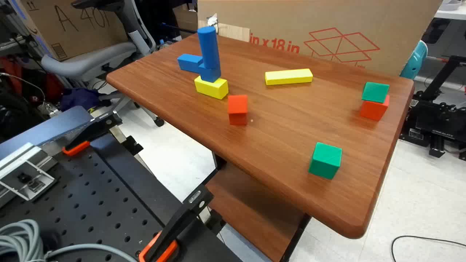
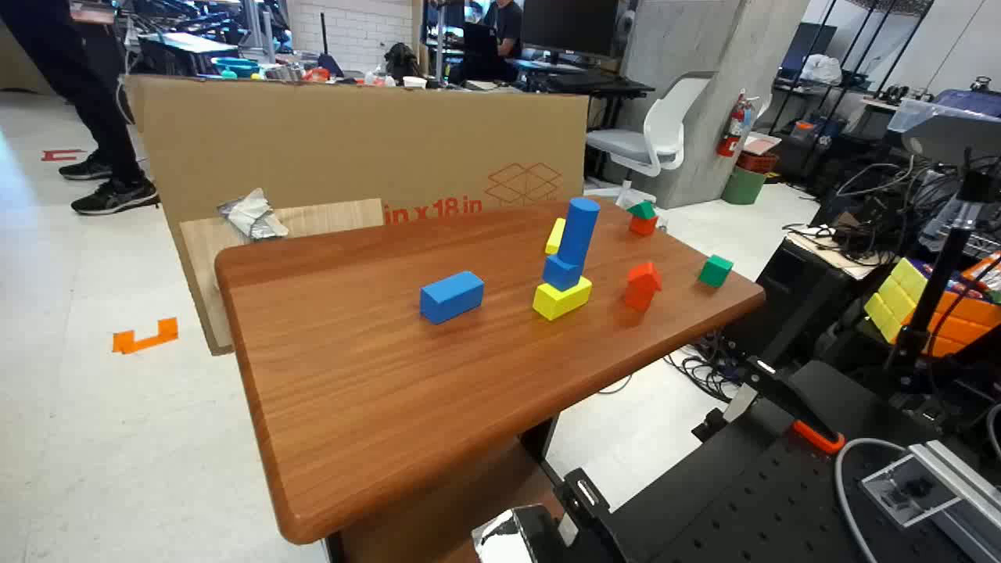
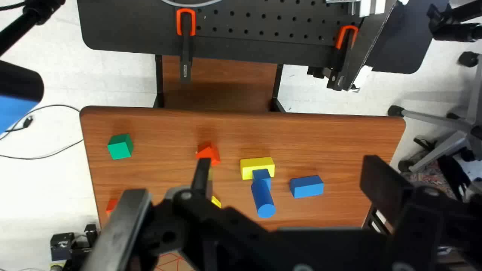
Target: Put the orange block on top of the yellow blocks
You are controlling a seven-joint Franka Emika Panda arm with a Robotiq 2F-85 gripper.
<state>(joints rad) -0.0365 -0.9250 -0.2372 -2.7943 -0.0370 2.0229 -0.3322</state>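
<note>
The orange block (image 1: 237, 103) looks like a small wedge on top of a red-orange cube (image 1: 238, 119). Its pointed roof shape shows in an exterior view (image 2: 644, 274) and in the wrist view (image 3: 208, 153). The yellow bar (image 1: 288, 76) lies flat on the table, farther back, with nothing on it. It is partly behind the blue cylinder in an exterior view (image 2: 554, 237) and mostly hidden by a finger in the wrist view (image 3: 216, 201). My gripper (image 3: 287, 162) is open and empty, well above the table. It is out of both exterior views.
A blue cylinder (image 1: 209, 47) stands on a small blue block on a short yellow block (image 1: 211, 87). A blue bar (image 2: 452, 297) lies beside them. A green cube (image 1: 326, 160) and an orange cube (image 1: 374, 110) topped by a green wedge stand apart. Cardboard (image 1: 291, 32) borders the table.
</note>
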